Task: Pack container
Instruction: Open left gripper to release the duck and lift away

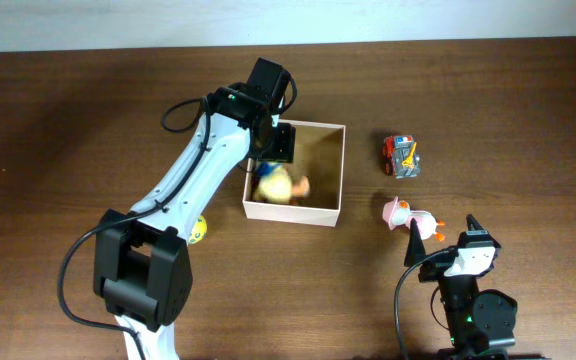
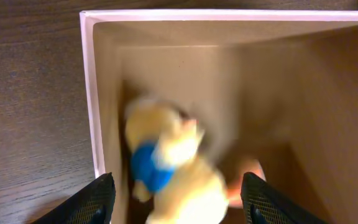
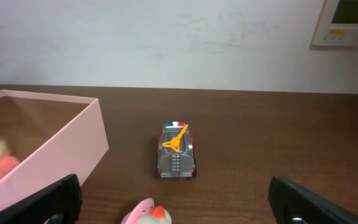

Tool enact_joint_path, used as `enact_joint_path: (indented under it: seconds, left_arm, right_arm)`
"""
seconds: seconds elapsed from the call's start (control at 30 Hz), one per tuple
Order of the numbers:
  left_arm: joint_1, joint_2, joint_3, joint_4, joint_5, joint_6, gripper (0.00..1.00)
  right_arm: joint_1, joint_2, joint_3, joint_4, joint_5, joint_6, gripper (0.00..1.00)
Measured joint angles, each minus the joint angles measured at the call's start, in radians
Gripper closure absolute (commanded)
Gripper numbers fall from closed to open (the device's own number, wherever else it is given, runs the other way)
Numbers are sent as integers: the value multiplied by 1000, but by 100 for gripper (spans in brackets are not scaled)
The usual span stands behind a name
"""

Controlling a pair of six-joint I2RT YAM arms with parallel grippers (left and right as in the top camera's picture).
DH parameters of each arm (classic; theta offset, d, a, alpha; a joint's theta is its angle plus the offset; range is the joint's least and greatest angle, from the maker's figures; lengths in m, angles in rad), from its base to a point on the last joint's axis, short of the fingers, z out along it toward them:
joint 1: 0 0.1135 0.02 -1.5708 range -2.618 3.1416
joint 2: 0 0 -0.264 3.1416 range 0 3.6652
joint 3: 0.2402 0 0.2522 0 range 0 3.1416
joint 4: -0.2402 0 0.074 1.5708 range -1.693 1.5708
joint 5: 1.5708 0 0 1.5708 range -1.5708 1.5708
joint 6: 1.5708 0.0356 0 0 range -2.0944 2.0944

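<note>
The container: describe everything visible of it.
The container is a square, shallow, open-topped box, apparently cardboard, white outside and tan inside, sitting flat on the wooden table. A blurred yellow-and-blue toy is in its left part, near the front wall. The open left pincer hovers above it; no contact with the box shows.

The overhead view looks straight down from high above the dark wooden counter [image 1: 68,100], taking in the whole scene. The left wrist view peers down, very close, into the square white cardboard box with tan interior [image 2: 89,93]. The right wrist view sits low, facing the plain pale wall [image 3: 166,43]; all three share that box.
</note>
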Motion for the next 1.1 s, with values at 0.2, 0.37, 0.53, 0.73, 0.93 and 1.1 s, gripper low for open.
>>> enact_joint_path:
  seconds: [0.2, 0.37, 0.53, 0.73, 0.93, 1.1]
  left_arm:
    - [0, 0, 0, 0, -21, 0, 59]
    - [0, 0, 0, 1, -11, -4, 98]
    - [0, 0, 0, 1, 20, 3, 92]
    - [0, 0, 0, -7, 38, 4, 61]
    - [0, 0, 0, -18, 41, 3, 61]
    - [0, 13, 0, -18, 41, 3, 61]
  right_arm:
    - [0, 0, 0, 0, 0, 0, 1]
    - [0, 0, 0, 0, 0, 0, 1]
    - [0, 0, 0, 0, 0, -1, 1]
    - [0, 0, 0, 0, 0, 0, 1]
    - [0, 0, 0, 0, 0, 0, 1]
    - [0, 0, 0, 0, 0, 0, 2]
